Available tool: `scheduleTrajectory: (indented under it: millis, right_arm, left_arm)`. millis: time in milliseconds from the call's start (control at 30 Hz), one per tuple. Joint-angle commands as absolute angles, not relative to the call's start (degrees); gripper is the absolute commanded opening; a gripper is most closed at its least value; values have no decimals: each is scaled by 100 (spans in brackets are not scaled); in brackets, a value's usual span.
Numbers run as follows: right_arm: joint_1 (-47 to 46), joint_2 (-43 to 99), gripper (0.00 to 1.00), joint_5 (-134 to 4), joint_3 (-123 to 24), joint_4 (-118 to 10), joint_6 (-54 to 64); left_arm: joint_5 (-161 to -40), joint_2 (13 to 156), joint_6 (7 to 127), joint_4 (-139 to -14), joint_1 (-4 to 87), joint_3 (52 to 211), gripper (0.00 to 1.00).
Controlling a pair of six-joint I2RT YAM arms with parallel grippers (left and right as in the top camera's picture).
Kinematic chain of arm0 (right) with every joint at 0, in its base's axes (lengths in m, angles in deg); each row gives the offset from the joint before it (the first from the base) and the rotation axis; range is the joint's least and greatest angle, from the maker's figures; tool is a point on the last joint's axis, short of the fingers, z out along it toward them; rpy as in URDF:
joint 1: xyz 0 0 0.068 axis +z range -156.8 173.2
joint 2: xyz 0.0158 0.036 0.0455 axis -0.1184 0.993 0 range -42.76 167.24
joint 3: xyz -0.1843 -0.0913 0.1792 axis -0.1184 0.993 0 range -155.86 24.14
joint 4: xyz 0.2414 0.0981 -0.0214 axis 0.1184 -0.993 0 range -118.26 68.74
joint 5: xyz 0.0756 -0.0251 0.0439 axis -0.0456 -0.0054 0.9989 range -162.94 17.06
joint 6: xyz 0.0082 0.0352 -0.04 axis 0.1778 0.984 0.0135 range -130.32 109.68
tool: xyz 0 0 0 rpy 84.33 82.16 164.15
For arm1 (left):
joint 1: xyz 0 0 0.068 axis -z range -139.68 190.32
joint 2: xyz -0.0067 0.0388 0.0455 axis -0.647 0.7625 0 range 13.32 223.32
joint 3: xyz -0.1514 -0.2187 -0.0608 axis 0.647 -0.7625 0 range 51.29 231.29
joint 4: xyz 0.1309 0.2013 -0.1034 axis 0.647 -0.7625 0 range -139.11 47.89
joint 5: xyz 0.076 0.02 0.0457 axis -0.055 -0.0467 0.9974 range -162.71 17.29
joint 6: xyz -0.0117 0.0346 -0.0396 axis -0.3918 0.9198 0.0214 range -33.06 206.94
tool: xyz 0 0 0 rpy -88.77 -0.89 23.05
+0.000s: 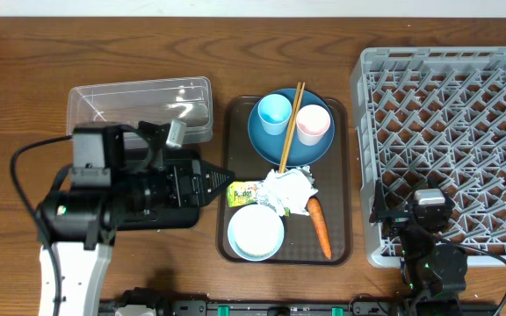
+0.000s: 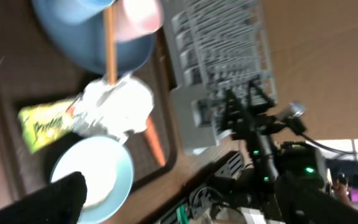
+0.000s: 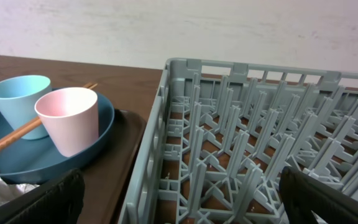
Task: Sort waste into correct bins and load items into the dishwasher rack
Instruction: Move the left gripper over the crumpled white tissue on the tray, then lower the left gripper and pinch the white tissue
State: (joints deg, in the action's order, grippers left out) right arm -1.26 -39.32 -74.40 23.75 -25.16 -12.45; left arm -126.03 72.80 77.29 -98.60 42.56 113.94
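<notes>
Left gripper [image 1: 218, 178] hung spread wide and empty, its fingers at the two lower corners of its wrist view with nothing between them. Snack packet [image 1: 245, 193] lay flat on the brown tray [image 1: 334, 184], just ahead of the fingertips. Napkin [image 1: 288, 189] touched the packet's far end, and the bowl [image 1: 255, 233] sat just beside it.

We judged the packet to be the piece in hand. To do it well, we noted:
- come in low;
- pinch the packet's near free edge;
- lift straight up so the napkin is not dragged along;
- stay off the bowl's rim.

Clear tub [image 1: 143, 105] stood back beside the arm, behind the fingertips. Right gripper [image 3: 179, 193] was likewise spread and empty at the near corner of the rack [image 1: 451, 123], well apart from the left gripper.
</notes>
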Motion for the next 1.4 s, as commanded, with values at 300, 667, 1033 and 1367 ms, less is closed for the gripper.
scheduleTrajectory:
  millis: [300, 667, 1033, 1367]
  right_arm:
    - [-82, -3925, 99, -7440, 2382, -2538, -1272]
    - [-82, -3925, 99, -7440, 2382, -2538, -1272]
    - [-82, -3925, 99, -7440, 2382, -2538, -1272]
    - [-82, -3925, 99, -7438, 2382, -2538, -1272]
  left_arm:
    - [-9088, 7512, 6483, -9331, 6542, 11440, 75]
    - [-7158, 8802, 5598, -8048, 8809, 11438, 82]
    - [-7523, 10288, 5327, -7523, 8990, 11438, 98]
    - [-7519, 10928, 4999, -7147, 9086, 11438, 99]
